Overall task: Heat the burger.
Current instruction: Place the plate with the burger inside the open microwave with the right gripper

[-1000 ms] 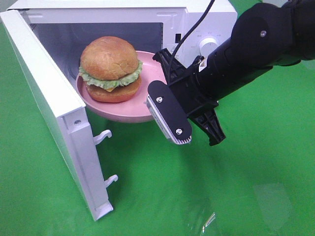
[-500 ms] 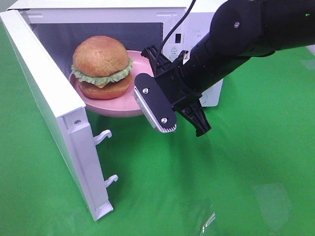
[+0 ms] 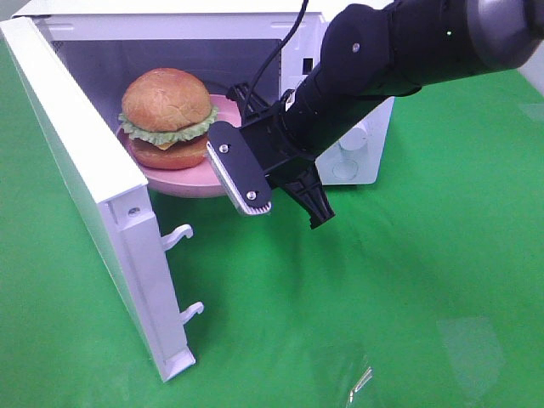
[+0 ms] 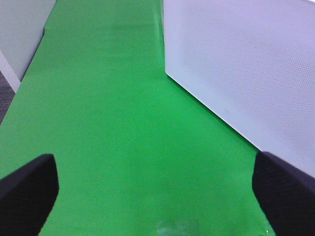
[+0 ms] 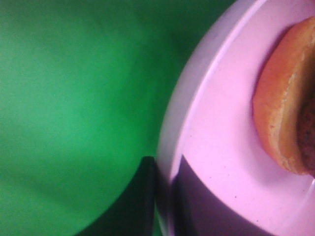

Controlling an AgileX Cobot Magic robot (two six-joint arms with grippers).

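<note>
Burger: the burger (image 3: 166, 115) sits upright on a pink plate (image 3: 183, 183), toward the side of the plate away from the gripper, bun on top, lettuce frilling out below it.
Plate: in the mouth of the open microwave (image 3: 361, 149), its far part inside the cavity and its near rim out past the front edge — whether it rests on the oven floor cannot be told.
Right gripper: the right gripper (image 3: 240, 183) reaches in from the right and is clamped on the plate's near-right rim; the right wrist view shows one dark finger (image 5: 145, 196) outside the rim and another on the plate's inner face.
Burger and right gripper: apart, not touching — a strip of bare plate lies between them, and the bun's lower edge shows at the margin of the wrist view.
Door: the door (image 3: 76, 161) stands swung wide on the left.
Left gripper: the left gripper (image 4: 157, 196) hangs with its fingers spread wide and nothing between them, over green cloth (image 4: 108, 123), beside a white perforated side of the microwave.
</note>
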